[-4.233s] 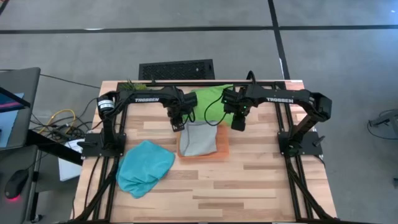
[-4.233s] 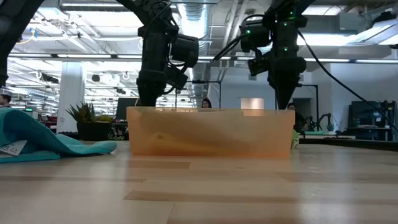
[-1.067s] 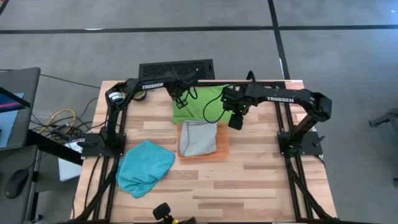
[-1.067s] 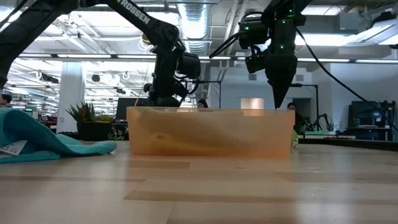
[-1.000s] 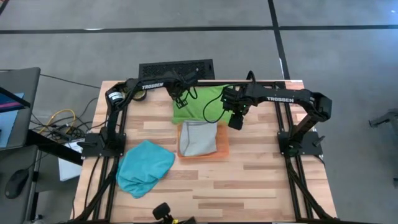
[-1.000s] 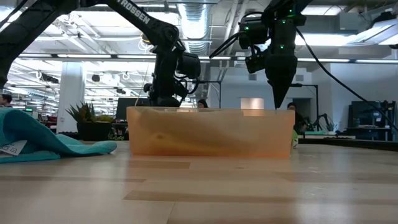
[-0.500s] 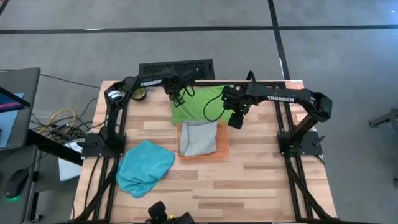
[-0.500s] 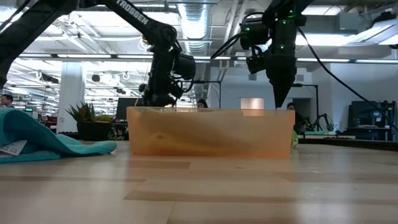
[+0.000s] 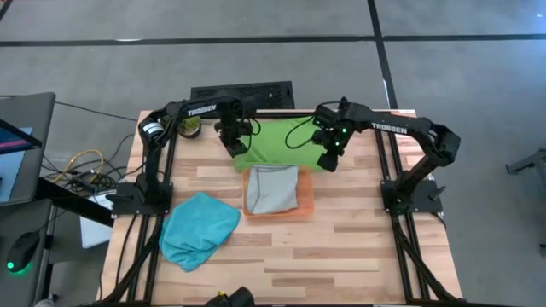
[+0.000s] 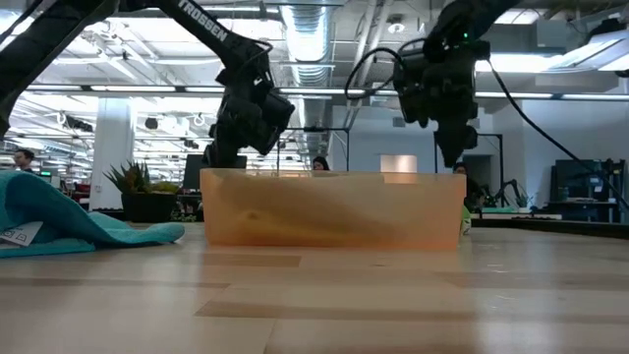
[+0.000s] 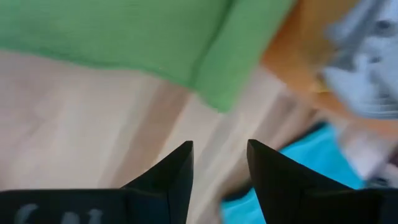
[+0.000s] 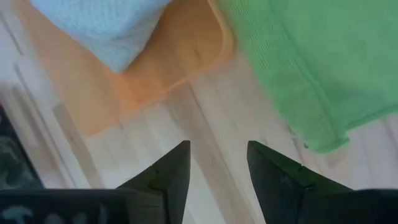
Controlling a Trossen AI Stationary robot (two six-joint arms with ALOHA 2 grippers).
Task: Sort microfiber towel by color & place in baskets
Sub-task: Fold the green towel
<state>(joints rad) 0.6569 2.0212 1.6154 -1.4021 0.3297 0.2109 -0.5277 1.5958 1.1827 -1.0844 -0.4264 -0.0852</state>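
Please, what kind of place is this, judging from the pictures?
Probably a large open robotics lab or workshop: a wooden table carries two robot arms, the low view shows exposed ceiling ducts behind it, and a monitor with loose cables stands beside it.

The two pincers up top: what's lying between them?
In the high view, the green towel lies spread between the left pincer and the right pincer, behind the orange tray.

Lighting was bright and even from ceiling strip lights (image 10: 295, 20), barely any shadows. Both wrist views were smeared with blur; the rest stayed crisp.
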